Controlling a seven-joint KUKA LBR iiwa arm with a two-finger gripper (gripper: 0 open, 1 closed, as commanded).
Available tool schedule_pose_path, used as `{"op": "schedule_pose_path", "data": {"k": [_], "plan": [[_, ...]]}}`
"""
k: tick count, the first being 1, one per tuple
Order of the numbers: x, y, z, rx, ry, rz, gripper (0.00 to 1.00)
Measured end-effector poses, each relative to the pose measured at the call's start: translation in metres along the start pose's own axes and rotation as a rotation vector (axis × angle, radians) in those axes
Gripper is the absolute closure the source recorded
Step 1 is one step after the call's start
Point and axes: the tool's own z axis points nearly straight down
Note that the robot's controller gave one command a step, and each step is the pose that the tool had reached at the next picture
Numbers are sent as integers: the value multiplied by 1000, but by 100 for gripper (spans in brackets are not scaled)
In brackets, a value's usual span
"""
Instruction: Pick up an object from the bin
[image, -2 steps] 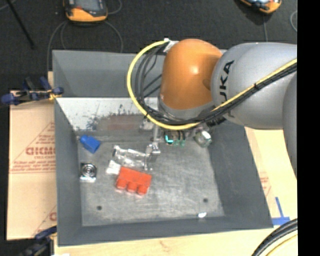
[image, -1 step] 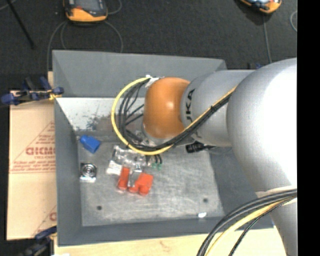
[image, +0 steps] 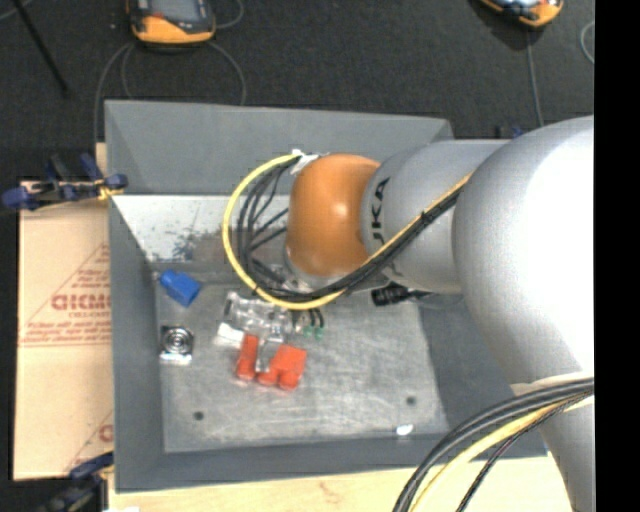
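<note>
Remote insp., items listed front to back. Ref. landmark = red plastic pieces.

1. Front: small white bit (image: 403, 430) on the floor of the grey metal bin (image: 135, 400), near the front wall, well apart from the ref. landmark on the view-right side.
2. Red plastic pieces (image: 284, 368): approx. mid-floor, packed side by side. I can't make out the exact no. of pcs.
3. Gripper (image: 260, 342): low over the back-left part of the red pieces, a clear/silver assy. Spread or pressed together: I cannot tell. Contact w/ the red pieces: cannot tell. Nothing seen held.
4. Round silver metal part (image: 176, 343): view-left of the red pieces, apart from them.
5. Small green bit (image: 316, 328): just behind the red pieces, view-right of the gripper.
6. Blue block (image: 180, 288): behind and view-left of the red pieces, apart.
7. Back: orange cover (image: 330, 215) on the wrist, yellow and black cables (image: 240, 235) looped round it, directly behind the red pieces.
</note>
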Motion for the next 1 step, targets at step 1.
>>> {"op": "schedule_pose_path", "data": {"k": [1], "plan": [[-6,19,-127,2,3,16,100]]}}
